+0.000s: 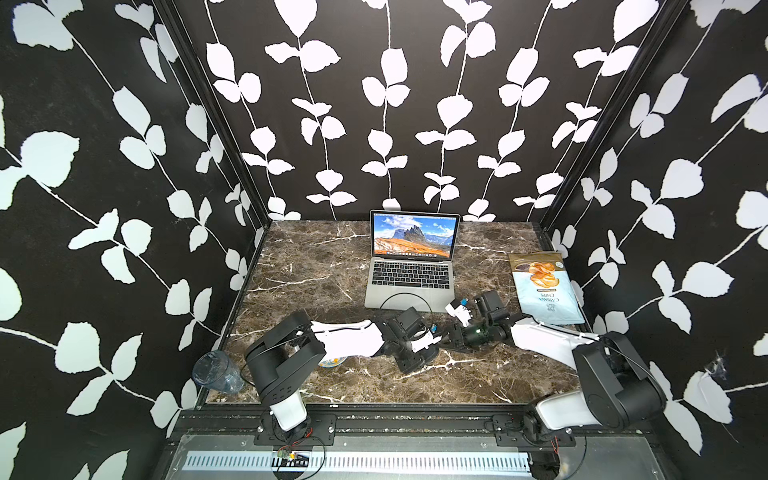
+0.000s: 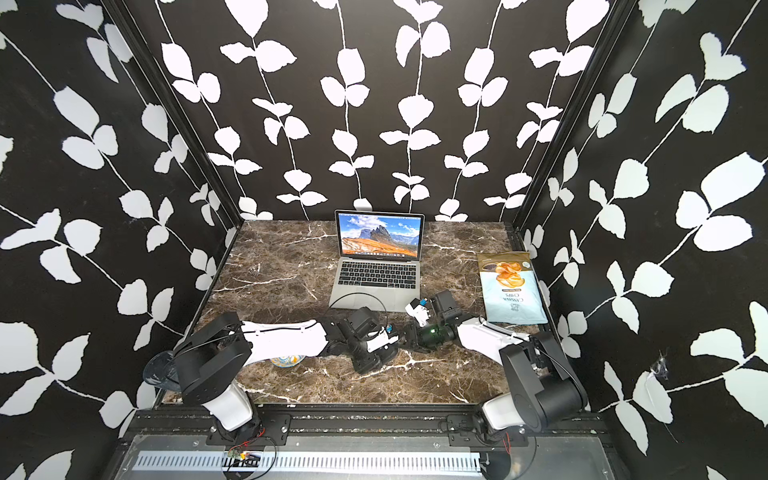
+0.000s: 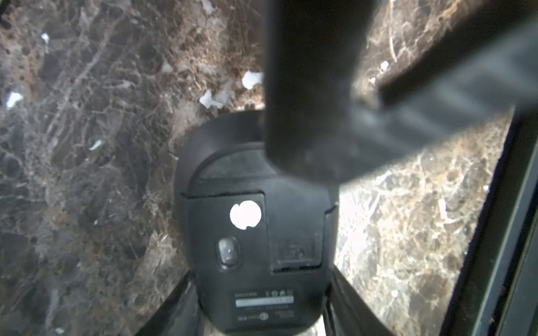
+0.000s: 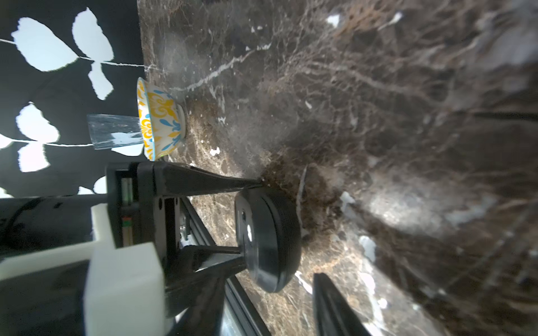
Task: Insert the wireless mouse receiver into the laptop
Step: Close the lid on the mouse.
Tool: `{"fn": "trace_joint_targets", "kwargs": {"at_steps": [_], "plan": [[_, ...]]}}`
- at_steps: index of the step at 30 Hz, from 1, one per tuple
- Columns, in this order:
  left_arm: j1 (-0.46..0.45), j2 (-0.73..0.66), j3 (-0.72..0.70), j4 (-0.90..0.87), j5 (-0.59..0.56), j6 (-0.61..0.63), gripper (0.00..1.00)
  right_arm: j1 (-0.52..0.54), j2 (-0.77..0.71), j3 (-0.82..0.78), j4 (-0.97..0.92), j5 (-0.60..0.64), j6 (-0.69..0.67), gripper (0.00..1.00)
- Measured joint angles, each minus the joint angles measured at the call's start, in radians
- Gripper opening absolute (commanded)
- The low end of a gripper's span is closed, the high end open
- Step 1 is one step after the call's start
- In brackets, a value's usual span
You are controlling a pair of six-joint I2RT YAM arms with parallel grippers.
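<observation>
Slim silver-grey laptop [image 1: 409, 270] stands open at back-centre of veined brown marble table [image 1: 316, 266], close to both grippers. Left gripper [image 4: 250, 216] clamps rounded matte-black mouse [image 3: 256, 232], underside facing left wrist cam; label blurred. Right gripper [image 4: 270, 279] fingers spread, nothing btwn. Receiver: can't make out.

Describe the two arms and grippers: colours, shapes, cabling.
The left arm and right arm match: white link shells between chunky black joint housings, thin black cables looping alongside, red wires at the bases. The left gripper is black with tapered fingers and a white block mount. The right gripper is black too, behind a green-glinting ring.
</observation>
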Motion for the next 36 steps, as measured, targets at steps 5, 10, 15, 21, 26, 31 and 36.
{"fn": "trace_joint_targets", "kwargs": {"at_steps": [5, 10, 15, 21, 26, 31, 36], "plan": [[0.0, 0.004, 0.004, 0.001, 0.003, -0.001, 0.31, 0.0, -0.071, -0.013, 0.063, 0.031, 0.044, 0.34], [0.0, 0.005, 0.004, 0.001, 0.003, 0.0, 0.3, 0.014, -0.05, -0.03, 0.135, 0.029, 0.095, 0.31], [0.0, 0.005, 0.005, 0.001, 0.003, 0.0, 0.3, 0.025, -0.014, -0.029, 0.164, 0.019, 0.11, 0.29], [0.0, 0.005, 0.005, 0.001, 0.003, 0.0, 0.25, 0.037, 0.016, -0.031, 0.168, 0.012, 0.116, 0.27], [0.0, 0.005, 0.005, 0.001, 0.004, 0.0, 0.18, 0.058, 0.046, -0.031, 0.19, 0.0, 0.124, 0.27], [0.0, 0.006, 0.005, 0.001, 0.007, 0.0, 0.13, 0.071, 0.061, -0.031, 0.205, -0.011, 0.135, 0.27], [0.0, 0.008, 0.006, 0.002, 0.009, 0.0, 0.11, 0.072, 0.039, -0.038, 0.2, 0.002, 0.146, 0.28]]}}
